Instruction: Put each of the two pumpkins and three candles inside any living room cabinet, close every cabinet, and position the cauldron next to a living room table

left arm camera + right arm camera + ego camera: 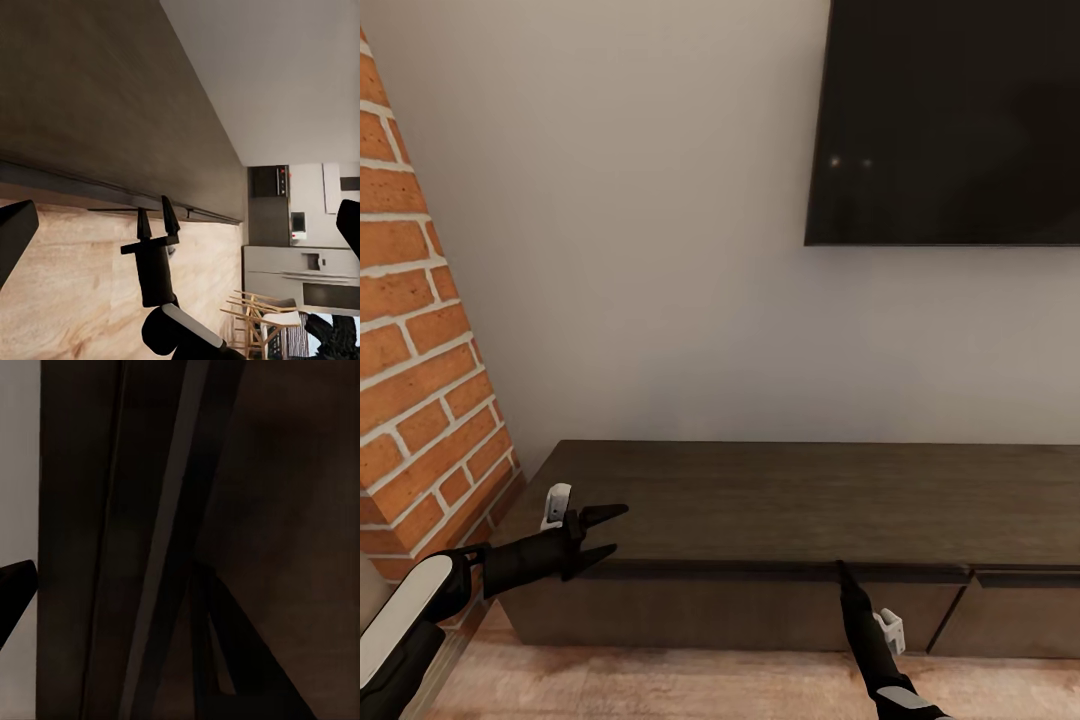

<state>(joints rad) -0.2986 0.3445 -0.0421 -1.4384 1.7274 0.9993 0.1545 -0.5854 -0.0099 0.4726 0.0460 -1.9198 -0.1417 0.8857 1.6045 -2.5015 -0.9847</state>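
Observation:
The long dark-brown cabinet (790, 500) runs along the wall, its flat top bare and its drawer fronts flush. My left gripper (603, 532) hovers open over the top's left end, with nothing between its fingers. My right gripper (842, 572) stands open with its fingertips at the dark gap under the top's front edge. The left wrist view shows that right gripper (156, 217) with both fingers apart against the cabinet (90, 90) edge. In the right wrist view the dark cabinet front (300, 472) is very close. The pumpkins, candles, cauldron and table are out of view.
A black television (950, 120) hangs on the grey wall above the cabinet's right half. A brick wall (420, 380) closes in at the left, close to my left arm. Pale wood floor (660, 680) lies in front. Far off, the left wrist view shows wooden chairs (262, 322).

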